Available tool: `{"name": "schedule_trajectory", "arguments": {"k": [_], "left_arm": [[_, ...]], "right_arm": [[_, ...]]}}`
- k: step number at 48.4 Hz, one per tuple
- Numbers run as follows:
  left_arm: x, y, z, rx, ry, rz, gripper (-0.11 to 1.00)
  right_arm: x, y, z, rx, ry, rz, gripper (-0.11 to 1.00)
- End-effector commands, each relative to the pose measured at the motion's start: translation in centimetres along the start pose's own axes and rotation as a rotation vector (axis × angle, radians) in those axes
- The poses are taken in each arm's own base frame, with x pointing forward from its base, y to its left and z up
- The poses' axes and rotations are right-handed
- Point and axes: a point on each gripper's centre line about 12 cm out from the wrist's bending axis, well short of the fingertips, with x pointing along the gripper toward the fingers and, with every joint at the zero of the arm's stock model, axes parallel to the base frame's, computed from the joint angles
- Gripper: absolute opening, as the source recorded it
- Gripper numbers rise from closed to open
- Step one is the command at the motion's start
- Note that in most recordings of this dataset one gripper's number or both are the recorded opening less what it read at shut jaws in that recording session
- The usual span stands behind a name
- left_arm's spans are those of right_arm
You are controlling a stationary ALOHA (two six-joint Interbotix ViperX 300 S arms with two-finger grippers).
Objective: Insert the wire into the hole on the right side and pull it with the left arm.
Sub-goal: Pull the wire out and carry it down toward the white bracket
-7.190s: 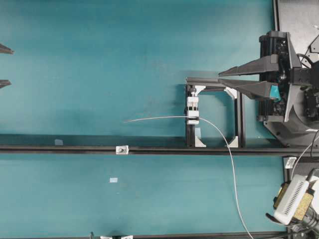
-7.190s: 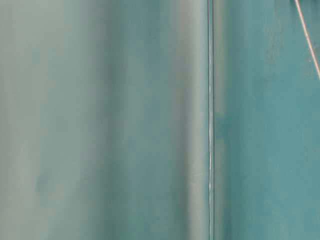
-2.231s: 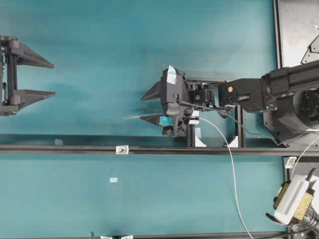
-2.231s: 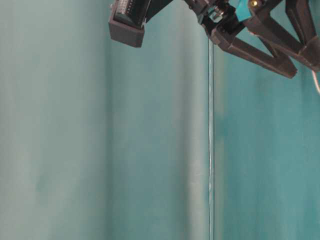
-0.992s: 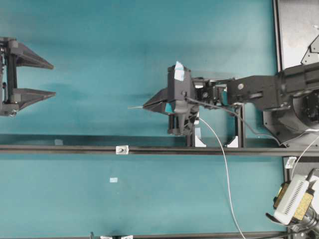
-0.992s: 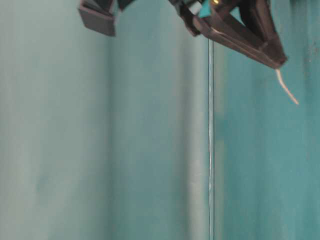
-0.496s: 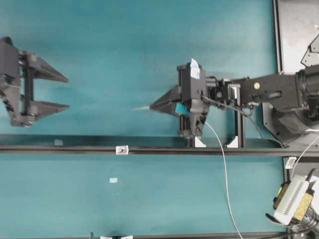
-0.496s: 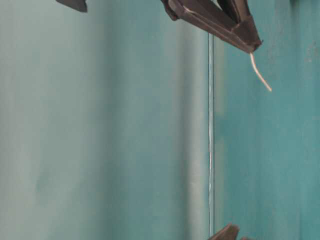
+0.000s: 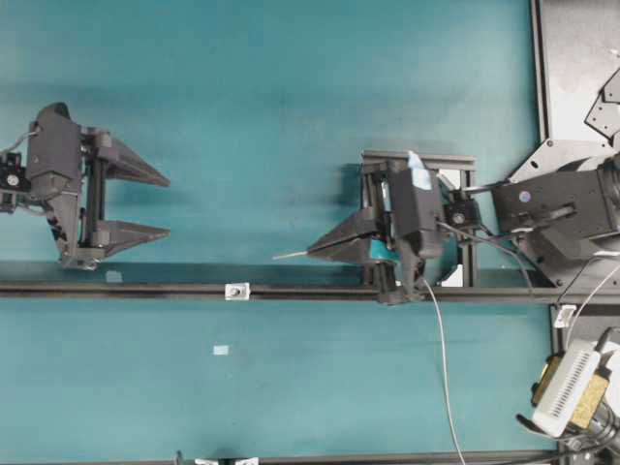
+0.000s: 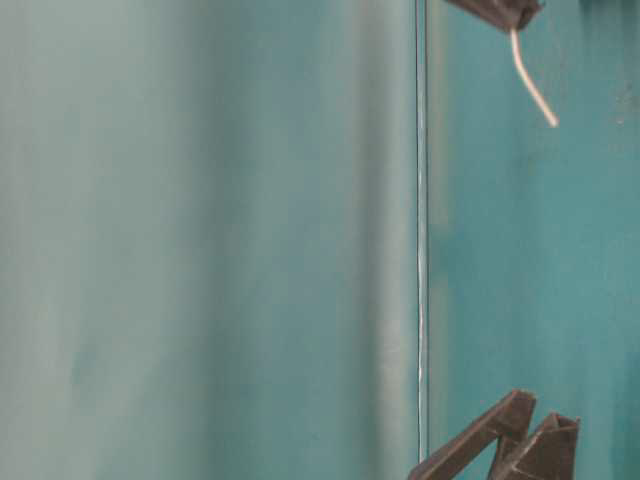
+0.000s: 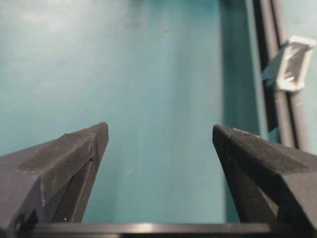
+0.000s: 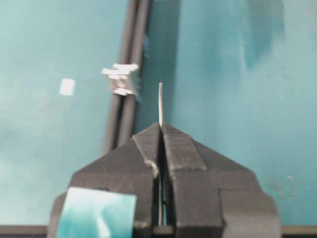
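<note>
In the right wrist view, the right claw [image 12: 161, 130] is pinched tight on the wire [image 12: 160, 103]. A short bit of wire sticks out past the tips, toward 12 o'clock. The small silver bracket [image 12: 121, 79] sits on the black rail [image 12: 126, 84], at about 9 o'clock from the wire's tip, near it but not touching. The hole in the bracket is too blurry to see well here.

From above, the right claw [image 9: 312, 254] points toward 9 o'clock, just above the black rail [image 9: 145, 290]. The wire's tip [image 9: 289, 256] pokes out on that side. The rest of the wire [image 9: 441, 358] trails away toward 6 o'clock. The bracket [image 9: 236, 291] is at about 8 o'clock from the tip.

The left claw [image 9: 163, 205] is far off at 9 o'clock, over the teal worktop [image 9: 291, 97]. It is wide open and holds nothing.
</note>
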Motion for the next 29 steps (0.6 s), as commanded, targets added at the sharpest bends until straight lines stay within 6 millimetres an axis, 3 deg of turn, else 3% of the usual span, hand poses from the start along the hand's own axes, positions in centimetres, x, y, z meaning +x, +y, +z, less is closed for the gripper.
{"name": "schedule_trajectory", "arguments": {"k": [1, 15, 29], "left_arm": [[0.4, -1.0, 0.7, -0.006, -0.043, -0.033, 0.52], [1.3, -2.5, 0.1, -0.016, -0.087, -0.08, 0.52], [3.1, -3.2, -0.9, -0.026, -0.095, -0.103, 0.52]], "right_arm": [[-0.5, 0.9, 0.5, 0.013, -0.073, 0.035, -0.05], [-1.4, 2.1, -1.0, 0.054, -0.155, 0.034, -0.05], [-0.4, 4.2, -2.6, 0.026, -0.149, -0.054, -0.05]]}}
